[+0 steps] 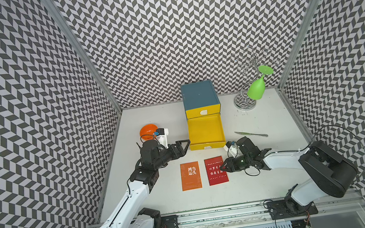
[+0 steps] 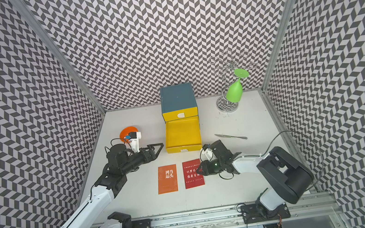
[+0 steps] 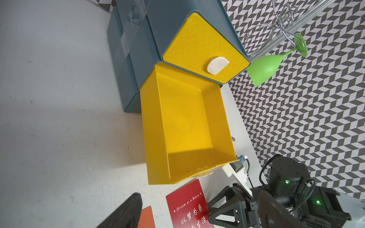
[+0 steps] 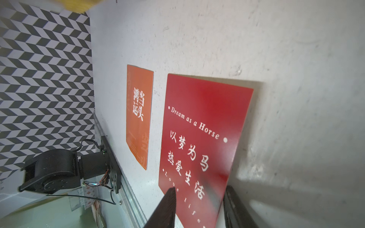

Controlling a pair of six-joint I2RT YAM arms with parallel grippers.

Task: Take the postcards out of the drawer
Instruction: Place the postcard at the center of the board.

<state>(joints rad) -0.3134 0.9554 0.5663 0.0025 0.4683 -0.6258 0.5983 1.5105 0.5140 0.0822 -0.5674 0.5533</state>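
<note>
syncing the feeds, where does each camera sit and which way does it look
Top views: high up front, looking down at the table; left arm and right arm show.
Left wrist: on the left arm, facing the empty drawer; left claw shows.
Right wrist: on the right arm, low over the red card; right claw shows.
Shared: both wrist views catch the red and orange card.

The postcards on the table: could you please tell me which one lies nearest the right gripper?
The red postcard with "Dream as a Horse": the right gripper is over its edge, while the orange postcard lies beside it, farther off.
</note>
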